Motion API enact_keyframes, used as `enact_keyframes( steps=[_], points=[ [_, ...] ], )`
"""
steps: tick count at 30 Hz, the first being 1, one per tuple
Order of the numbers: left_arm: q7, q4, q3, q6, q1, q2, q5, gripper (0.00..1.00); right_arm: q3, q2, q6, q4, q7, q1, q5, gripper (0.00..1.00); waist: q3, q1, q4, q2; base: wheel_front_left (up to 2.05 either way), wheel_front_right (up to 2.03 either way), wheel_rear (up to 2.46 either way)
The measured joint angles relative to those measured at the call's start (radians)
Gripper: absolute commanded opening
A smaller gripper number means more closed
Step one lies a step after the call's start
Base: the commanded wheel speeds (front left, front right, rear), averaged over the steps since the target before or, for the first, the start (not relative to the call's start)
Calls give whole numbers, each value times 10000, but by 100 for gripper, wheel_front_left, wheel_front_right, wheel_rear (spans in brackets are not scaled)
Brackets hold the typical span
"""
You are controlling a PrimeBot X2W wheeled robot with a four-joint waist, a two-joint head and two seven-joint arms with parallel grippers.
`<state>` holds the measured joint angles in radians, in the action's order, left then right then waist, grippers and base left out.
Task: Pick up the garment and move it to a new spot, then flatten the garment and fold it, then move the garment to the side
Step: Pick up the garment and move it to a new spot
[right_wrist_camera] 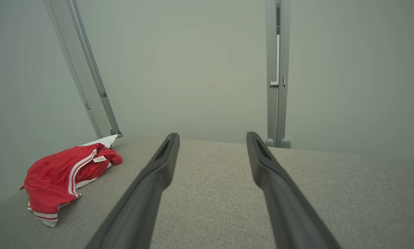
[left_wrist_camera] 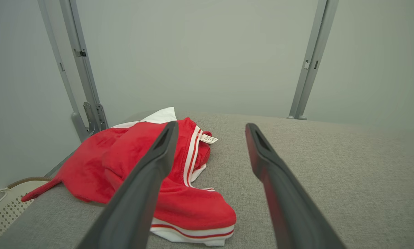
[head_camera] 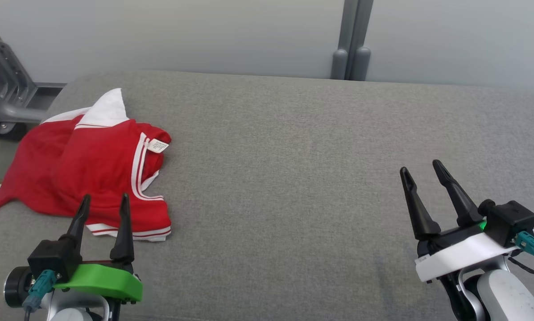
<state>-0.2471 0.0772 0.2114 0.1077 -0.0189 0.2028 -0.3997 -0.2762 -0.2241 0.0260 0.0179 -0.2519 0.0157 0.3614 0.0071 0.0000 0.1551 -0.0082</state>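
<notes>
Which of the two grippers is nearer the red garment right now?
The left gripper, the one on the green mount: its open fingers point at the garment. The right gripper, white-mounted, hangs far off over bare grey cushion.

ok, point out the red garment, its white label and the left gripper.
red garment point(head_camera: 93, 169): head view, on the red cloth, mid-heap.
white label point(head_camera: 158, 146): head view, middle of the tag.
left gripper point(head_camera: 105, 197): head view, midway between its open fingertips.

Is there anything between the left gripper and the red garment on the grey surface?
Nothing visible stands between them. The open left gripper is at the near edge of the red garment, which lies crumpled at the left of the grey surface.
</notes>
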Motion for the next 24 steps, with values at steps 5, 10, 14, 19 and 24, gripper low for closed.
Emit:
enact_keyframes(
  steps=[5,10,14,19,24],
  points=[
    [52,48,-100,73,-8,-10,2,100,-81,54,33,-75,0,127,-6,100,-29,0,454,0,0,0,0],
    [90,86,-134,73,-7,-36,2,100,-144,117,90,-107,0,139,-4,100,-55,0,946,0,0,0,0],
    [102,94,-157,75,-7,-75,2,100,-151,192,104,-136,0,139,-4,100,-69,0,1347,0,0,0,0],
    [102,94,-213,75,-7,-86,2,100,-205,270,169,-150,0,139,-6,100,-66,0,1828,0,0,0,0],
    [104,100,-320,82,-6,-121,2,100,-249,280,180,-199,0,137,-17,100,-35,0,2219,0,0,0,0]
  ],
)
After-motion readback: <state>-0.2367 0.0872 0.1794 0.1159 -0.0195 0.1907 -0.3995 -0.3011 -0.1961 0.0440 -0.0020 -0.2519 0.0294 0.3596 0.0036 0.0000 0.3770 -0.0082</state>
